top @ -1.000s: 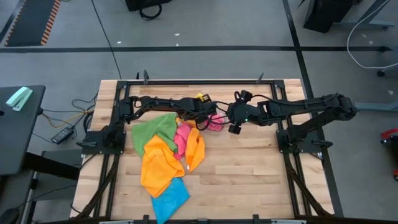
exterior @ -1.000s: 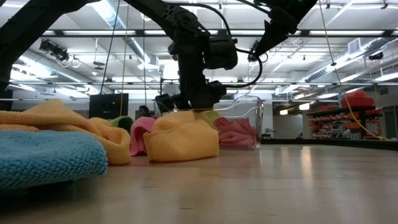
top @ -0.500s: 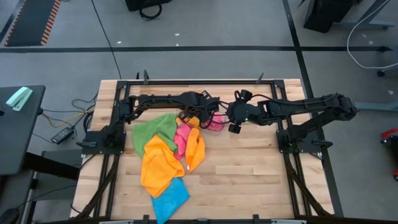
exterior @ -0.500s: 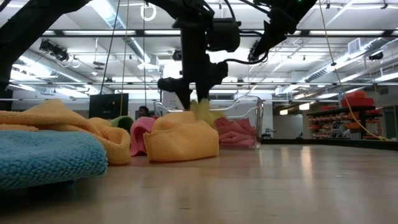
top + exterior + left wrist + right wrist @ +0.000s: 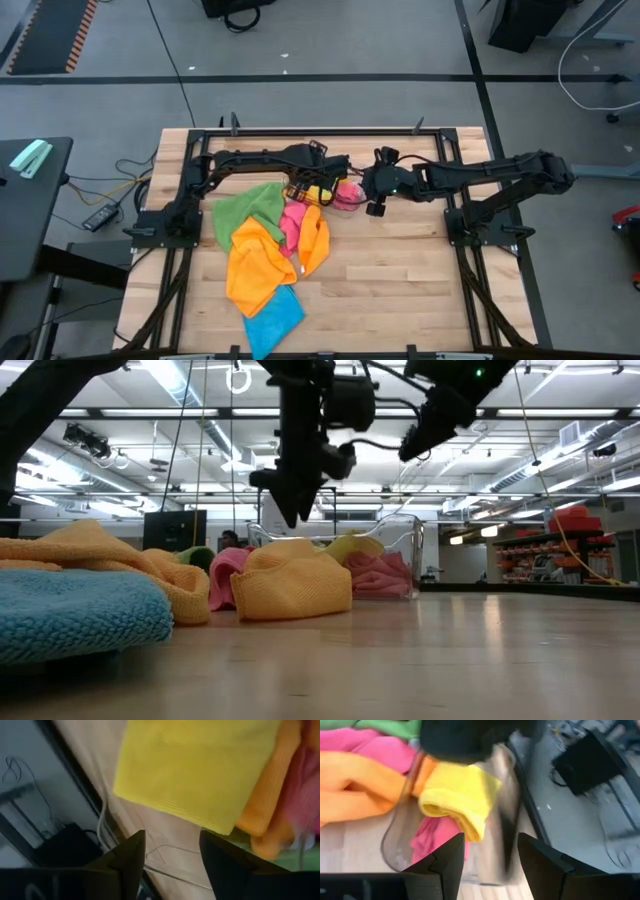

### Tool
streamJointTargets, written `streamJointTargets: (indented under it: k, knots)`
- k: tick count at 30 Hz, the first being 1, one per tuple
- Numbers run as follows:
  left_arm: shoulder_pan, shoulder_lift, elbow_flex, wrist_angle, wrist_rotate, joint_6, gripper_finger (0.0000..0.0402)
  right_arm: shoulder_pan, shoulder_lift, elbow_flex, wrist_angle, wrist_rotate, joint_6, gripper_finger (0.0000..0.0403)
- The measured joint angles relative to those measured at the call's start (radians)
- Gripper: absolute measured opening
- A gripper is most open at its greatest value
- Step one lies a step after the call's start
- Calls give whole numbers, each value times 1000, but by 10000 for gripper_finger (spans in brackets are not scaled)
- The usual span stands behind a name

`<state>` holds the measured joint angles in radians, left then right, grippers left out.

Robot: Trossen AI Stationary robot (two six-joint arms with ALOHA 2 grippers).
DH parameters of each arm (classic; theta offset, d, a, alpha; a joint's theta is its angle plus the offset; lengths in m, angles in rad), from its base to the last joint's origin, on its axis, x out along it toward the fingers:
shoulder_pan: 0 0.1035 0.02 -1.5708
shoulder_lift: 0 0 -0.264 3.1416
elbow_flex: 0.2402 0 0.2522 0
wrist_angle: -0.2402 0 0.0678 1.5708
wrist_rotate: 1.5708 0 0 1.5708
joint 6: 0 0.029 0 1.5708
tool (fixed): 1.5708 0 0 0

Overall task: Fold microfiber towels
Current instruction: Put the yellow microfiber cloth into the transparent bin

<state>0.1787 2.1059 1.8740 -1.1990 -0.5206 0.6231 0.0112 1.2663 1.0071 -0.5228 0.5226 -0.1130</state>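
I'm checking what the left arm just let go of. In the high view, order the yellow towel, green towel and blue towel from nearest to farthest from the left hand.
1. Yellow towel: right under the left hand, beside the clear tray.
2. Green towel: toward the left arm's base side of the pile.
3. Blue towel: at the pile's far end, near the table's front edge.

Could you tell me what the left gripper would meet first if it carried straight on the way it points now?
Most likely the yellow towel: it lies right ahead of the open left gripper, though depth is unclear.
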Motion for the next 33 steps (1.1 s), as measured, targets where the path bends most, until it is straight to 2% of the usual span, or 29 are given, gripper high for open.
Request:
streamJointTargets:
  k: [2,5,10,18,25,30,33]
  knots:
    - [-2,-14,1,24,20,-50,180,-15,0,-33,45,-39,-28,193]
    - [-7,-27,1,39,112,-111,162,-30,0,-58,60,-46,-36,193]
    - [-32,-27,-7,127,242,-206,138,-34,-12,-51,-30,-11,-31,193]
    - [-82,-18,-35,346,252,-410,128,-36,-116,-49,-141,51,-28,193]
    - [-73,8,-36,491,220,-529,183,-38,-182,-63,-140,61,-30,193]
    - [-69,38,-36,524,201,-533,236,-38,-220,-118,-127,60,-24,193]
    - [-73,62,-35,537,165,-524,254,-38,-240,-161,-109,58,-11,193]
